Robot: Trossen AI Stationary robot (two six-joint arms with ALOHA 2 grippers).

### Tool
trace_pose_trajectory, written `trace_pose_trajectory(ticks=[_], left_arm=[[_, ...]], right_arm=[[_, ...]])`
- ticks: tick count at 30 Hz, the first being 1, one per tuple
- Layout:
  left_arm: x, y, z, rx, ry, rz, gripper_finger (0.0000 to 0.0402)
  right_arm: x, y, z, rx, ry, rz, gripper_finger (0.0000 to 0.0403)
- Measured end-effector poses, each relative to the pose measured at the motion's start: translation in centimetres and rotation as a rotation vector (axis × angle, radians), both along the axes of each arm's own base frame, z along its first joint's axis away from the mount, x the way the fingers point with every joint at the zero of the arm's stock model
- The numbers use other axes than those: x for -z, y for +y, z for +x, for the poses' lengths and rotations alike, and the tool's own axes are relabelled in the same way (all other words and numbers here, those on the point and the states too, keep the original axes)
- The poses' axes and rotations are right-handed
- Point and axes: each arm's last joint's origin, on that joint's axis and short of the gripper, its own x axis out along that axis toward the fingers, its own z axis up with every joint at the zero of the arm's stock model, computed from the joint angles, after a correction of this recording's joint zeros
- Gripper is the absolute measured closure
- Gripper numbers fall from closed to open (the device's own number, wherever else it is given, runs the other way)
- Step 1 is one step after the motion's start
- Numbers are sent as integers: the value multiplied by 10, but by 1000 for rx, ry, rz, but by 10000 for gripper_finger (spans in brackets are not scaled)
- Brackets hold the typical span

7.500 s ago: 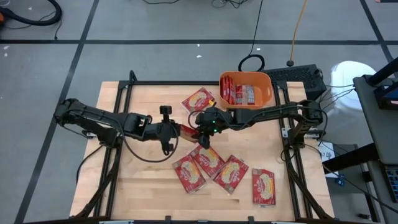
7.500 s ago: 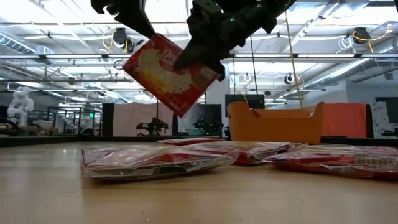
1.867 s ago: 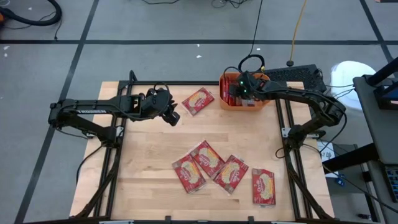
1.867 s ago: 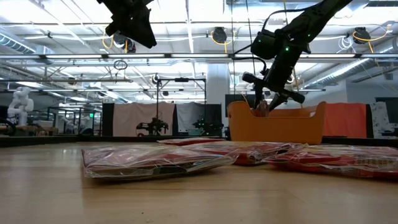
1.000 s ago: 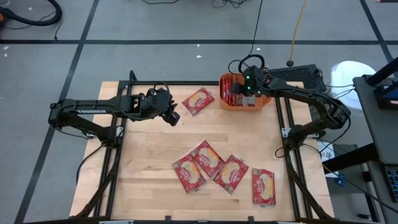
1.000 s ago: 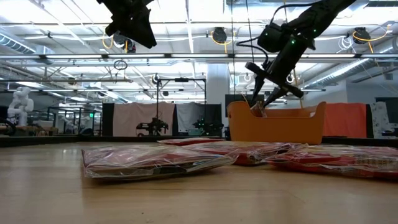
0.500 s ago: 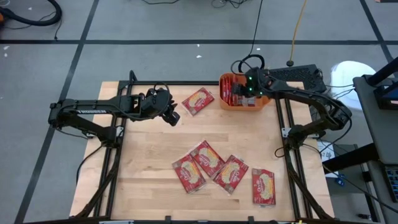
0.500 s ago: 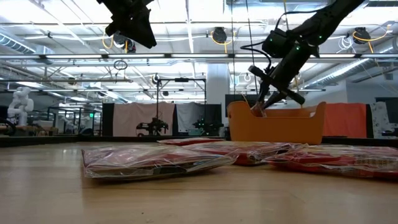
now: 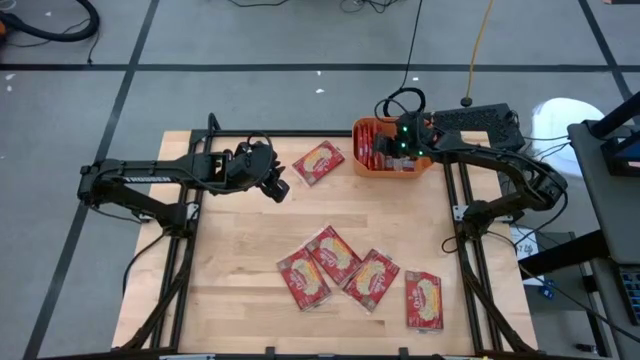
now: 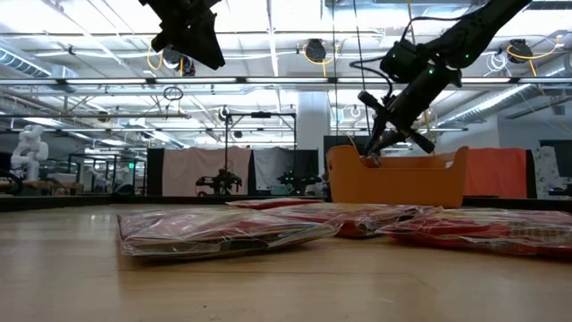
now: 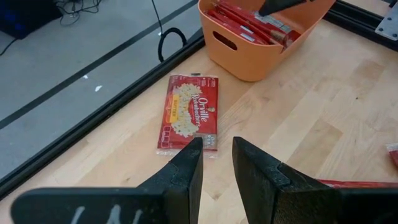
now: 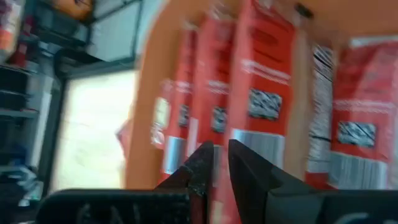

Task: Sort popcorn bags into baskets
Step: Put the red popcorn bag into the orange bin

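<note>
Right claw [image 9: 392,150] is over the orange tub [image 9: 432,160] near the top middle of the high view, fingers nearly pressed together with only a thin gap. A bag is pinched between them as far as I can see. The tub already has several red bags [image 12: 261,93] standing on edge inside.

Left claw [image 9: 281,192] hangs over the bench [image 9: 230,270] left of center, fingers a little apart and empty. One bag [image 9: 319,162] lies flat just left of the tub. Four more are down in the lower middle: three overlapping in a fan [image 9: 338,267], and one [image 9: 424,300] off to their right. In the low view the right claw [image 10: 368,152] sits just above the tub's rim.
</note>
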Motion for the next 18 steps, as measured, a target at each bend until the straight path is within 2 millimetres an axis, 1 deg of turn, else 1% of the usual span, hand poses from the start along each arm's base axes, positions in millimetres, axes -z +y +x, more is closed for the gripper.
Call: trace_pose_trajectory(ticks=[5,9,12,15,18], left_arm=[[0,0,0,1,6,0,309],[1,0,0,3,11,3,309],[1,0,-1,4,13,3,309],[1,0,-1,10,23,8,309],[1,0,-1,42,47,33,309]], right_arm=[[-13,2,-4,7,-44,-41,362],[-26,7,-9,-29,-74,-71,362],[-42,16,-13,-63,-62,-39,362],[-64,30,-13,-101,-44,-26,362],[-84,44,-12,-130,-65,-17,362]])
